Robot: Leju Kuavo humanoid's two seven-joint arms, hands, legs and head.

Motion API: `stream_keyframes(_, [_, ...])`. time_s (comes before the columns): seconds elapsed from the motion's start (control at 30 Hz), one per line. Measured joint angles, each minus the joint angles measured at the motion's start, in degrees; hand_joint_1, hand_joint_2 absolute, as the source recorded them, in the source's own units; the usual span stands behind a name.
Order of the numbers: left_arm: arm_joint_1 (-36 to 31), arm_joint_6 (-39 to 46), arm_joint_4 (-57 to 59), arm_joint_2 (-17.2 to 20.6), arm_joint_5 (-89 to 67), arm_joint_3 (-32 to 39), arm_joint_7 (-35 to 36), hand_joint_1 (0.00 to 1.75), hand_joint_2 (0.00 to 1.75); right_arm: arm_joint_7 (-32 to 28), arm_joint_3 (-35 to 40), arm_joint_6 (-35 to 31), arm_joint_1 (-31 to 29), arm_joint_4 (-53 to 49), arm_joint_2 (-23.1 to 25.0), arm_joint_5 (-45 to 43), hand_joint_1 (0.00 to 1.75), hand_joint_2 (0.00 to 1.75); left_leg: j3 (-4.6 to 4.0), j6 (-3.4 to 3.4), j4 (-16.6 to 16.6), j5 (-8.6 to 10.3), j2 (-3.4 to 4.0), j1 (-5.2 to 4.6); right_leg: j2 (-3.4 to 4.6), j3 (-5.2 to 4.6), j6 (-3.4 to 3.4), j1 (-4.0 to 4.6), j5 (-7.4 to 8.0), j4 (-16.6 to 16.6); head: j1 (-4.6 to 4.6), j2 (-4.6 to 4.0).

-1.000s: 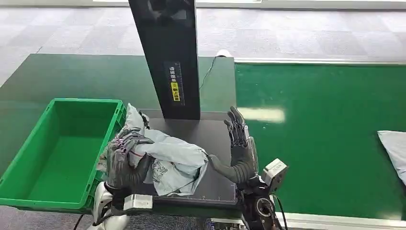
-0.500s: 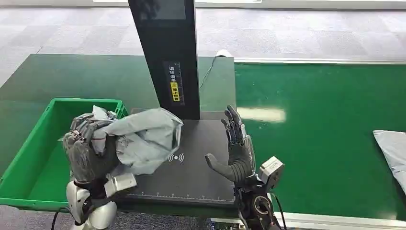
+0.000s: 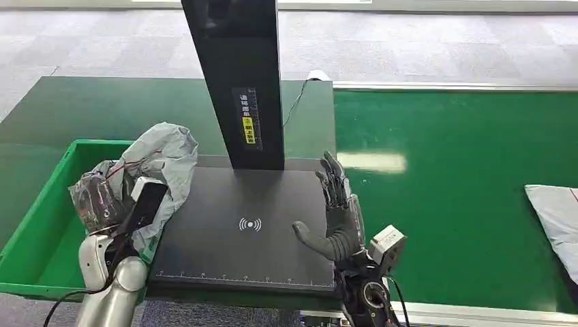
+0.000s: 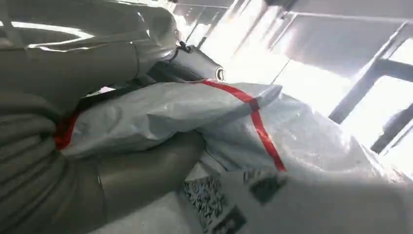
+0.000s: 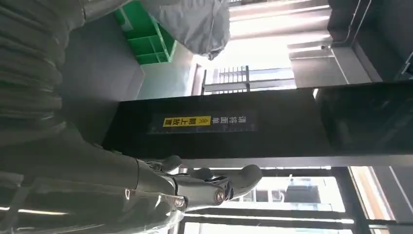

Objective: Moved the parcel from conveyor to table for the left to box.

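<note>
A grey parcel [image 3: 162, 163] is held by the left hand [image 3: 102, 201] at about nine o'clock in the head view, lifted over the right rim of a green crate [image 3: 41, 225]. The parcel is crumpled, with its bulk bulging up and toward the black pad [image 3: 252, 231]; whether it touches the crate rim cannot be told. In the left wrist view the parcel [image 4: 234, 126] is seen pressed against the hand, a red strip and a printed label showing on its grey film. The right hand [image 3: 339, 211] is raised at about five o'clock, over the right edge of the pad, with its fingers apart and pointing up and nothing held. In the right wrist view the right hand [image 5: 146, 185] is seen with fingers extended before a black post [image 5: 219, 126] bearing a yellow label. The post [image 3: 238, 82] is seen rising at twelve o'clock from the pad's far edge. A green conveyor [image 3: 457, 191] is seen at three o'clock, with a second grey bag [image 3: 555, 218] lying at its right edge.
</note>
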Motion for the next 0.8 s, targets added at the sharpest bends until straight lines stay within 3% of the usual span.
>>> stream_keyframes(0.23, [-3.59, -0.94, 8.46, 2.1, -1.09, 7.28, 2.27, 1.75, 1.75, 0.09, 0.0, 0.81, 0.19, -0.04, 0.02, 0.37, 0.0, 1.75, 0.0, -0.01, 0.0, 0.01, 0.02, 0.01, 0.04, -0.03, -0.02, 0.01, 0.01, 0.0, -0.02, 0.0])
stream_keyframes(0.47, [-5.47, -0.17, 11.69, 2.6, -1.18, 9.57, 2.38, 1.75, 1.75, 0.11, 0.0, 0.94, 0.17, -0.02, 0.02, 0.39, 0.0, 1.75, -0.01, 0.0, 0.0, 0.0, 0.02, -0.01, 0.04, -0.01, -0.02, -0.01, 0.01, 0.01, 0.0, 0.0])
stream_keyframes(0.5, [-5.67, 0.73, 12.02, 2.6, -1.13, 9.92, 2.38, 1.57, 1.75, 0.11, 0.02, 0.98, 0.17, -0.02, 0.02, 0.39, 0.0, 1.75, -0.02, 0.0, 0.0, 0.0, 0.02, -0.01, 0.04, -0.01, -0.02, -0.01, 0.01, 0.01, -0.02, 0.0])
stream_keyframes(0.57, [-5.99, 4.71, 12.45, 2.69, -0.04, 11.09, 0.82, 0.31, 1.75, 0.13, 0.11, 1.09, 0.17, -0.02, 0.02, 0.39, 0.0, 1.75, -0.02, 0.0, 0.0, 0.0, 0.04, -0.01, 0.05, -0.01, -0.02, -0.01, 0.01, 0.01, -0.02, 0.0])
stream_keyframes(0.6, [-6.04, 6.59, 12.37, 2.69, 0.55, 11.8, -0.97, 0.0, 1.75, 0.13, 0.2, 1.09, 0.17, -0.02, 0.04, 0.39, 0.0, 1.75, -0.02, 0.0, -0.01, 0.0, 0.05, 0.0, 0.05, -0.02, -0.02, -0.01, 0.01, 0.01, -0.02, 0.0])
stream_keyframes(0.8, [-6.13, 7.59, 10.79, 1.47, 1.25, 16.39, -8.77, 0.0, 1.75, 0.18, 0.81, 1.09, -0.06, 0.18, 0.07, 0.35, 0.0, 1.75, -0.03, -0.01, -0.02, 0.0, 0.02, 0.01, 0.04, -0.03, -0.03, 0.01, 0.01, 0.01, -0.04, 0.0])
